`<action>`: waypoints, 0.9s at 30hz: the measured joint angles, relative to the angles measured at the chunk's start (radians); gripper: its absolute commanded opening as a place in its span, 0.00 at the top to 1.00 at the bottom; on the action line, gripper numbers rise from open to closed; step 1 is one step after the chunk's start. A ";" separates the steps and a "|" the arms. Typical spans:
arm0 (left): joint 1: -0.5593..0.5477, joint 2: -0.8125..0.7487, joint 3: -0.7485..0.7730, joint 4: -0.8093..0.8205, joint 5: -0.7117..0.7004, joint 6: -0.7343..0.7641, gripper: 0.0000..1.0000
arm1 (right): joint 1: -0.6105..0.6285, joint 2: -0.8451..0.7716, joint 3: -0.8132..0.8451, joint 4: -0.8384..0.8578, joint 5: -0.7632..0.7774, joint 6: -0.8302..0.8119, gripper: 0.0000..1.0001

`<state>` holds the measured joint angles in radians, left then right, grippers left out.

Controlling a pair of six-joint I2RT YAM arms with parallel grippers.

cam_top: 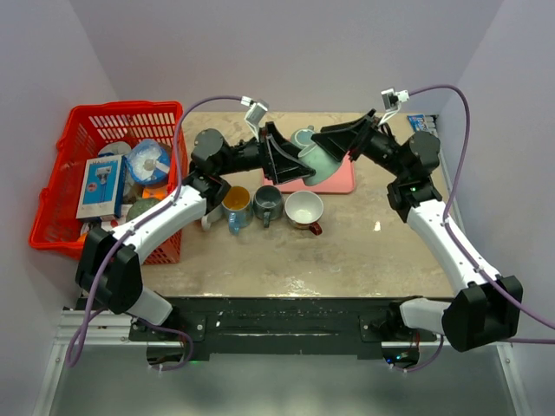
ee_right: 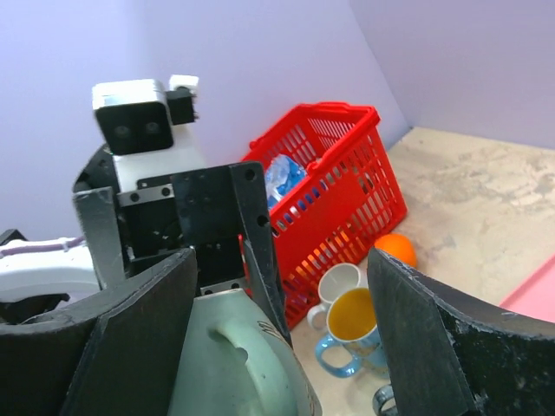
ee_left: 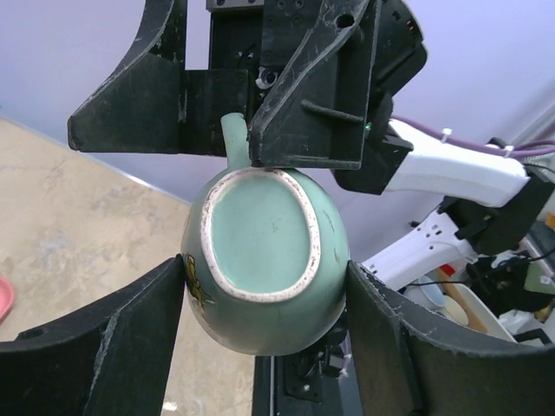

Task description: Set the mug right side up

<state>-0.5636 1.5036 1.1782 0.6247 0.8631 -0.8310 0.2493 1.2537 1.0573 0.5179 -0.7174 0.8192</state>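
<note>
The green mug (ee_left: 260, 251) is up in the air, not on the worktop (cam_top: 373, 251). In the top view it hangs in the upper middle of the frame, over the pink tray (cam_top: 342, 184). It is tipped on its side, so its base looks right into the left wrist camera.

The left end effector (ee_left: 264, 273) is pinching the mug, with one black finger pressed on each round side. The right end effector (ee_right: 282, 260) is spread wide. The mug handle sits between its fingers, but there is a gap on one side, so it is not gripping.

Here is what could go wrong. The mug is smooth and round, and it looks like only one end effector holds it. If that one lets go before the other squeezes, the mug will likely drop. It could crack on the tray, or hit the white mug (cam_top: 303, 208) or the grey mug (cam_top: 267, 204) in the middle of the top view.

The two end effectors are also very close together. If one turns the mug too fast, they could bump, and the mug might slip out. If the right one closes crooked on the handle, it could twist the mug loose.
</note>
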 measured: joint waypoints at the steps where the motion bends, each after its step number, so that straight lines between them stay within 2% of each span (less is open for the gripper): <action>1: -0.001 0.002 -0.002 0.024 0.005 -0.021 0.96 | -0.002 -0.008 -0.003 0.012 -0.003 0.005 0.18; 8: 0.000 0.021 -0.015 0.185 0.020 -0.151 0.98 | -0.025 -0.049 -0.018 0.061 -0.031 0.046 0.20; 13: -0.001 0.024 -0.016 0.205 0.017 -0.181 1.00 | -0.034 -0.051 -0.031 0.080 -0.034 0.075 0.11; 20: 0.000 0.024 -0.048 0.205 -0.046 -0.181 1.00 | -0.036 -0.072 -0.072 0.084 -0.012 0.109 0.11; 26: 0.000 0.025 -0.066 0.203 -0.096 -0.181 1.00 | -0.042 -0.091 -0.115 0.114 0.024 0.169 0.18; 27: 0.000 0.025 -0.069 0.204 -0.102 -0.181 1.00 | -0.041 -0.091 -0.122 0.124 0.028 0.181 0.23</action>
<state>-0.5632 1.5288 1.1095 0.8291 0.7612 -1.0122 0.2081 1.1625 0.9348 0.6415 -0.6891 1.0004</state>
